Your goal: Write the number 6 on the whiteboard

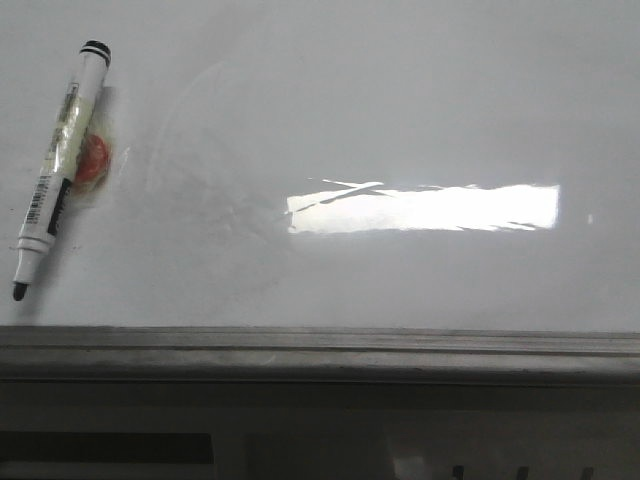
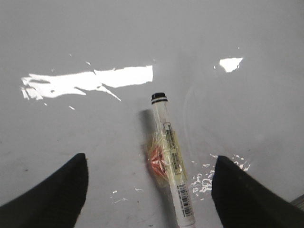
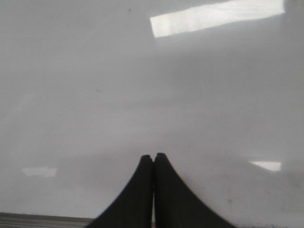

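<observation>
Nearest to the robot, the grey edge rail (image 1: 320,345) is running across the whole width of the front view, and behind it the whiteboard (image 1: 400,120) is lying flat and glossy, reflecting a bright bar of ceiling light. No number 6 is showing on it — only faint erased smudges. At the far left of the board a marker (image 1: 58,170) is lying uncapped, its black tip pointing toward the rail and its black-ringed end pointing away, with a small orange patch under clear tape on its barrel. The left tool (image 2: 149,190) is hanging released above this marker, one finger on each side, touching nothing. The right tool (image 3: 153,190) is hovering over bare board — its fingers are pressing together, clenched on nothing.
</observation>
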